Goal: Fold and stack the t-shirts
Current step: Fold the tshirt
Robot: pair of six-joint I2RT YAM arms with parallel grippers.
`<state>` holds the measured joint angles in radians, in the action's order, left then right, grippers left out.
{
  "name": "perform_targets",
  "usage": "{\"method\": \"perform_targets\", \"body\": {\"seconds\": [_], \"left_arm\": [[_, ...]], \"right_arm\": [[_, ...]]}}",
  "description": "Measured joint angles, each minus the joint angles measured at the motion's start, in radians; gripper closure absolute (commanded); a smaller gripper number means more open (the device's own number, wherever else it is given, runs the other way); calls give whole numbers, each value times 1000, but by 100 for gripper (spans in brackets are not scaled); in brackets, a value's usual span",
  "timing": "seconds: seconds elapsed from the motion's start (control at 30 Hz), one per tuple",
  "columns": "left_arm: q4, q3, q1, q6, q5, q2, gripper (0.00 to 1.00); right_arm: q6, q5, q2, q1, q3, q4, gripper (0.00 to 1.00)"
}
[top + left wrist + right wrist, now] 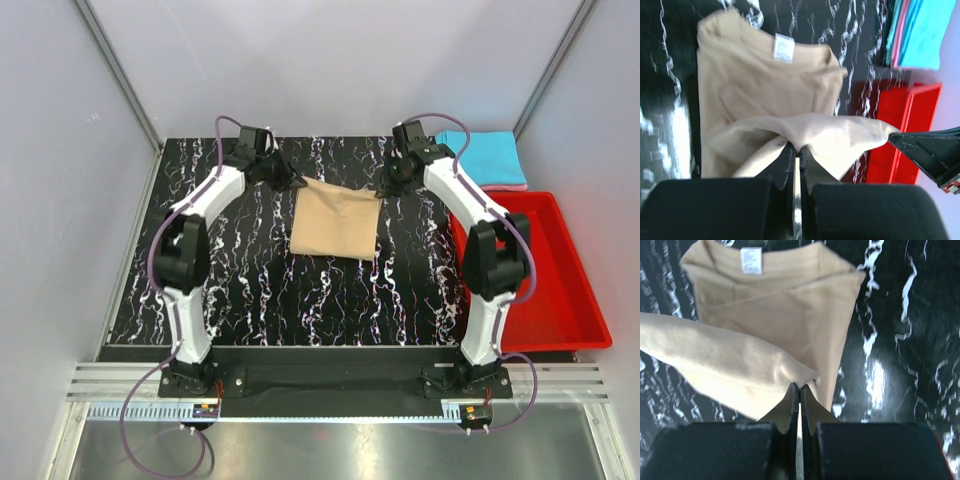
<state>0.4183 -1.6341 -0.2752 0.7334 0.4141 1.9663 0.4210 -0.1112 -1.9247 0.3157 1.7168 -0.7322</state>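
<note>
The tan t-shirt (335,218) lies partly folded on the black marbled table, its far edge lifted between both arms. My left gripper (297,183) is shut on the far left corner; the left wrist view shows the cloth (765,90) pinched at the gripper (799,148), with the neck label (783,48) beyond. My right gripper (385,190) is shut on the far right corner, and cloth (790,315) bunches at the gripper (800,386) in the right wrist view. A folded cyan t-shirt (485,155) rests on a pink one (508,186) at the back right.
A red plastic bin (575,300) stands along the table's right side, just in front of the cyan and pink stack (920,30). Grey walls enclose the table on the left, back and right.
</note>
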Motion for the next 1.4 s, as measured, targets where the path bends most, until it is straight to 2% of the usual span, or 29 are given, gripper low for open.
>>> {"method": "perform_targets", "body": {"seconds": [0.13,0.23,0.3,0.33,0.37,0.4,0.43,0.47,0.5,0.53,0.67,0.87,1.03,1.2,1.4], "left_arm": [[-93,-121,29,21,54,178,100],[-170,-239,39,36,81,315,86],[-217,-319,41,55,107,406,83],[-231,-354,42,63,115,441,82],[-238,-397,45,72,128,483,80],[-246,-428,47,77,137,516,68],[-257,-433,48,79,141,533,64],[-258,-420,50,83,145,536,49],[-269,-397,54,80,150,534,34],[-275,-381,58,72,149,529,32],[-247,-319,82,28,138,492,33],[-166,-213,103,-91,98,343,37],[-132,-127,99,-168,95,227,37],[-69,-97,89,-235,93,219,38],[7,36,76,-285,45,213,39]], "right_arm": [[-19,-5,-141,-20,103,18,86],[-28,-6,-246,-37,191,32,80],[-39,-5,-323,-50,261,40,76],[-47,-5,-361,-56,295,40,71],[-57,-5,-396,-61,329,39,52],[-65,-3,-427,-67,360,39,46],[-76,0,-451,-71,383,39,37],[-85,6,-468,-76,401,35,31],[-95,13,-475,-81,409,33,30],[-103,16,-476,-84,410,30,30],[-112,8,-426,-92,362,36,30],[-101,-159,-203,-94,109,71,32],[-83,-280,-56,-73,-87,115,28],[-65,-367,-33,-51,-233,190,27],[-58,-420,-40,-50,-301,236,28]]}}
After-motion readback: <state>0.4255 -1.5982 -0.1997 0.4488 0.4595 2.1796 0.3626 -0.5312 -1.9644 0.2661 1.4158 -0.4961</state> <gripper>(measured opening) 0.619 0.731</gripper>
